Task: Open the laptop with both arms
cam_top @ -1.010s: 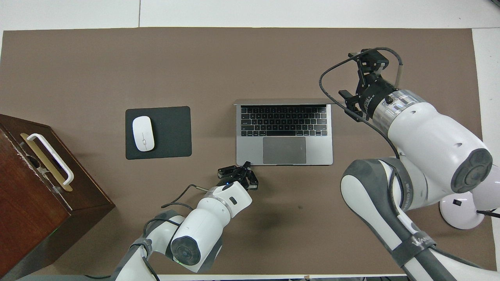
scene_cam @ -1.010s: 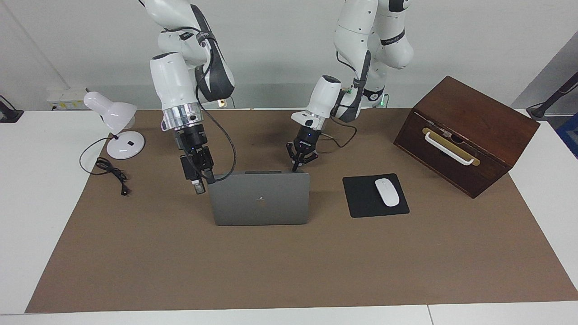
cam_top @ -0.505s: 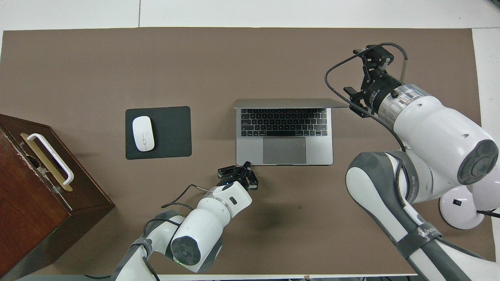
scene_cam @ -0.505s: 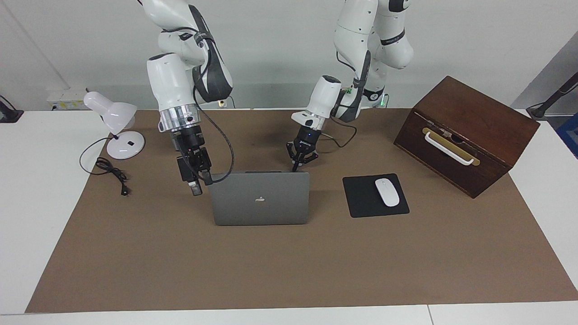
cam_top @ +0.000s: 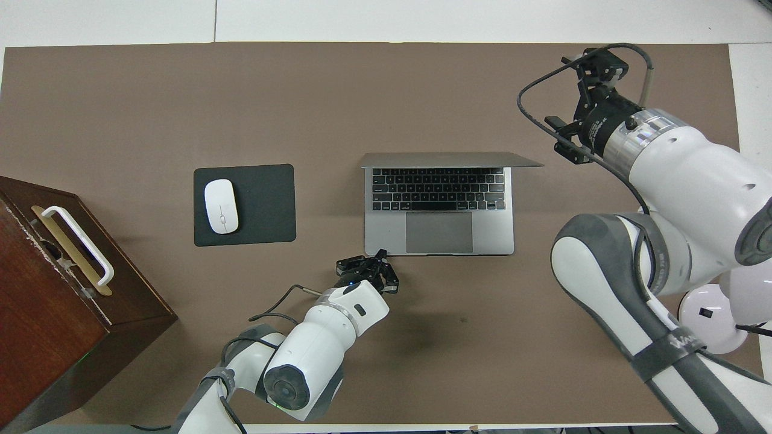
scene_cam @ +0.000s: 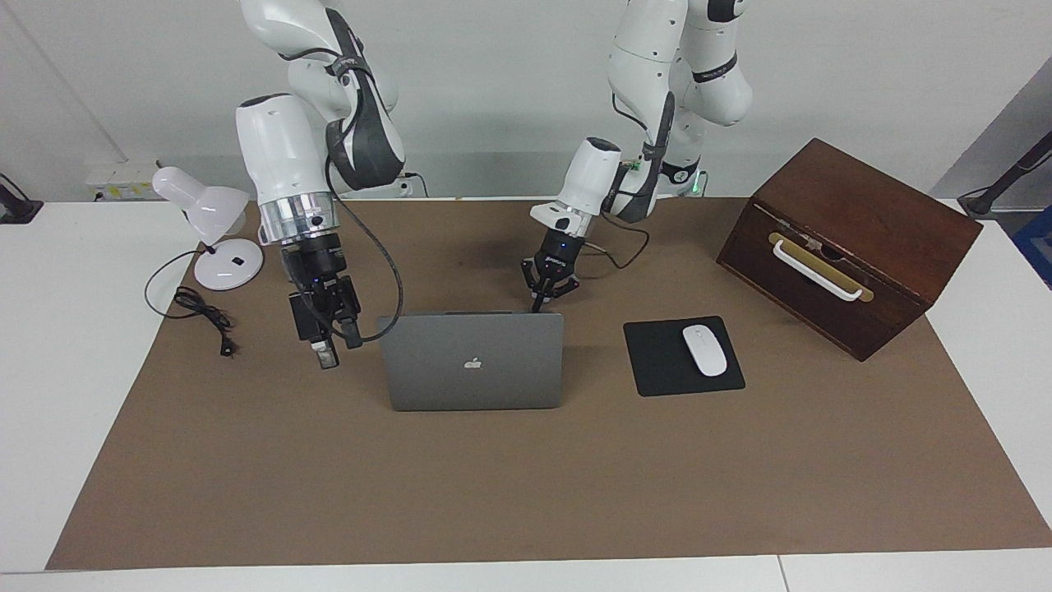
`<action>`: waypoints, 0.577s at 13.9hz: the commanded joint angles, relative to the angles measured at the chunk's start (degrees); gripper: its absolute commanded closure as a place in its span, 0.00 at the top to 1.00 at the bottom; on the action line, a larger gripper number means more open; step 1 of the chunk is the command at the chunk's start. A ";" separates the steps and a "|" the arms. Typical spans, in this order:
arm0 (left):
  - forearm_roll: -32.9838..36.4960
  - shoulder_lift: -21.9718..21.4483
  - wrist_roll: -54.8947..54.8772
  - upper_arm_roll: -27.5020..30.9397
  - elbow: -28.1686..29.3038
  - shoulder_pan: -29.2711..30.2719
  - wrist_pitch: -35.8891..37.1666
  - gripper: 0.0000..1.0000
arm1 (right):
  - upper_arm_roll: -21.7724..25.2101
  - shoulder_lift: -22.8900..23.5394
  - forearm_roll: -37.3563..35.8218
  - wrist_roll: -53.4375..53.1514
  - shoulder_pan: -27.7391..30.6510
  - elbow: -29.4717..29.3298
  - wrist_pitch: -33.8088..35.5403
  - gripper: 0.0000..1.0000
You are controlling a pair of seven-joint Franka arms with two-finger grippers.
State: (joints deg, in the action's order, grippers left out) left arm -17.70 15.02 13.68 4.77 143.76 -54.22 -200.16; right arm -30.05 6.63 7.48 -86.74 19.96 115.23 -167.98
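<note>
The silver-grey laptop (scene_cam: 472,362) stands open on the brown mat, its lid upright with the logo facing away from the robots; its keyboard (cam_top: 439,188) shows in the overhead view. My left gripper (scene_cam: 538,306) is shut, its tips meeting on the corner of the laptop's base (cam_top: 381,255) nearest the robots, at the mouse pad's side. My right gripper (scene_cam: 326,355) hangs in the air beside the lid's edge toward the right arm's end of the table, apart from the lid, over bare mat (cam_top: 594,60).
A black mouse pad (scene_cam: 657,362) with a white mouse (scene_cam: 705,350) lies beside the laptop toward the left arm's end. A wooden box (scene_cam: 846,242) with a white handle stands past it. A white desk lamp (scene_cam: 215,230) and its cable (scene_cam: 201,312) sit at the right arm's end.
My right gripper has drawn away from the lid's corner toward the right arm's end of the table. The lid still stands open. The left gripper has not moved.
</note>
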 commanded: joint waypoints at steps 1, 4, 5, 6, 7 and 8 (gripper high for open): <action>-0.76 5.19 -0.41 -0.11 -2.08 1.48 -0.58 0.00 | 0.95 4.43 -8.84 2.72 0.87 -8.23 5.18 0.92; -0.94 5.11 -0.41 -0.11 -2.52 1.57 -0.58 0.00 | 2.27 9.44 -19.57 4.90 0.96 -21.14 17.47 0.92; -1.37 5.11 -0.41 -0.11 -3.13 1.66 -0.58 0.00 | 2.27 10.76 -22.65 7.53 0.96 -25.19 22.30 0.92; -1.46 4.93 -0.41 -0.11 -3.22 1.66 -0.58 0.00 | 2.36 11.82 -24.08 11.38 1.05 -28.62 26.61 0.92; -1.64 4.49 -0.41 -0.11 -3.23 1.66 -0.58 0.00 | 2.45 12.09 -24.26 16.55 1.57 -30.40 30.22 0.92; -1.73 4.06 -0.41 -0.11 -3.14 1.66 -0.49 0.00 | 2.80 11.83 -24.35 22.44 2.27 -30.67 32.95 0.92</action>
State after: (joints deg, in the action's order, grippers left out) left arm -17.84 15.03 13.92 4.76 143.72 -54.21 -200.20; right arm -26.76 16.13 -15.20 -72.94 20.93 88.98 -139.88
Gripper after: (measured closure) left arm 0.991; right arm 0.084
